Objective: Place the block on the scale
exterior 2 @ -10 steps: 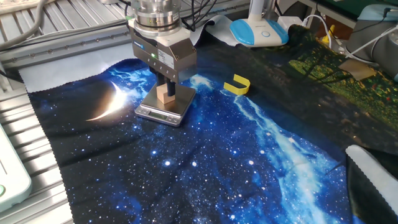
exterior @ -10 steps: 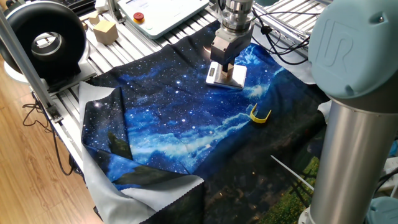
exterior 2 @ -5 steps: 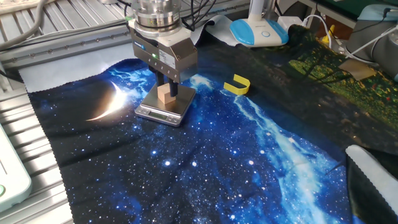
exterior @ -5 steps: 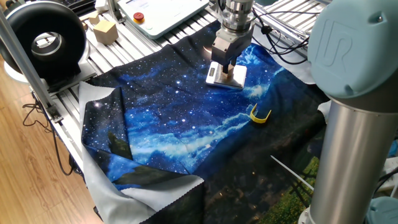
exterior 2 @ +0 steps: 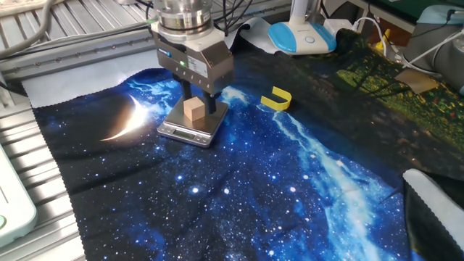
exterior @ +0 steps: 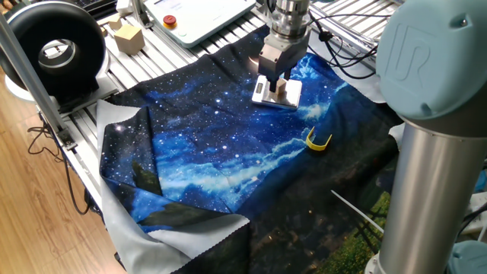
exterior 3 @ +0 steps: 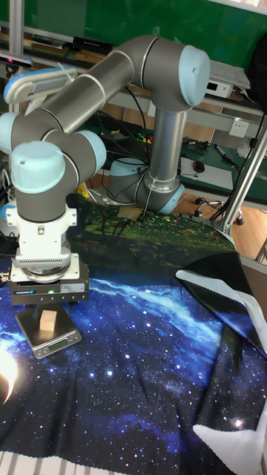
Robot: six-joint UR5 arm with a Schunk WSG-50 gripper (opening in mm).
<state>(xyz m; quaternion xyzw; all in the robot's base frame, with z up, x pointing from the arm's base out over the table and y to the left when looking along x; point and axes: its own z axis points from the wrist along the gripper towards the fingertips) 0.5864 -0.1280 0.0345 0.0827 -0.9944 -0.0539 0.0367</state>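
Brown and plain-sided, the small wooden block (exterior 2: 193,109) sits on the light platform of the white pocket scale (exterior 2: 190,125), roughly at the platform's middle, with the scale lying flat on a blue galaxy-print cloth (exterior 2: 239,196). In the tall fixed view the same block (exterior 3: 48,320) stands upright on the scale (exterior 3: 50,333), whose display strip faces the camera. The gripper (exterior 2: 199,101) hangs just above the scale with its jaws spread; one dark finger stands behind and to the side of the block, apart from it, so the block is free and nothing is held. In one fixed view the gripper (exterior: 275,81) covers only a small part of the scale (exterior: 276,93), and the block there is too small to make out clearly. A yellow curved piece (exterior 2: 276,98) lies on the cloth near the scale, on the side away from the bright reflection. Well away from the scale, off the cloth on the slatted aluminium table (exterior: 152,53), rests a larger pale wooden block (exterior: 126,36), beside a black ring-shaped lamp (exterior: 53,50).
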